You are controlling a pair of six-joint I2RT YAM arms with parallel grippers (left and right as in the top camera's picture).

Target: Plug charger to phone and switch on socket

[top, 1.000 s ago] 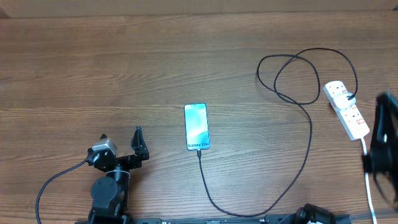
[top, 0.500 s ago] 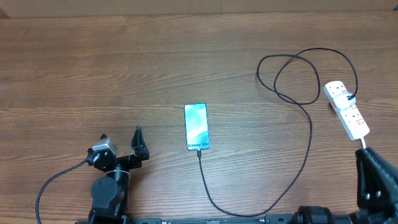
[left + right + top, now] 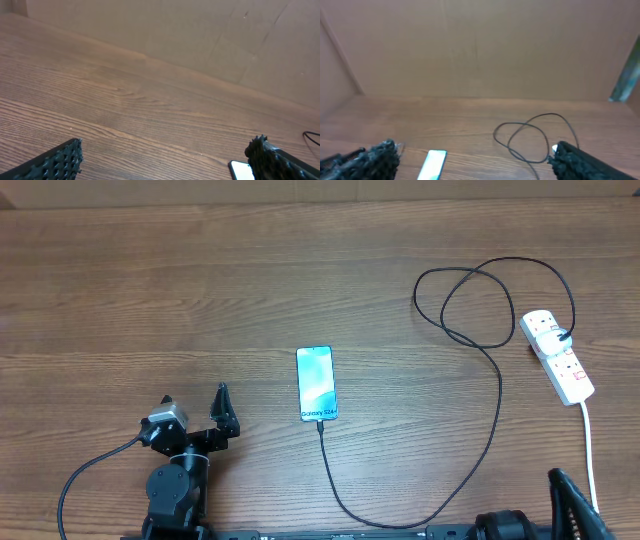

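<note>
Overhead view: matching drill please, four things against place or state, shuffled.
Things:
1 phone
2 charger
3 socket
4 left tool

Place or state:
A white, far right
B open, empty, near-left
C centre, screen lit
D black, looped beside the socket

Pairs: 1-C, 2-D, 3-A, 4-B

The socket [image 3: 557, 356] has red switches too small in the overhead view to read as on or off. Its white cord [image 3: 588, 445] is lost from sight at the right gripper [image 3: 572, 510], itself cut off by the bottom edge. The phone [image 3: 241, 171] is cropped in the left wrist view, and the right wrist view is blurred
</note>
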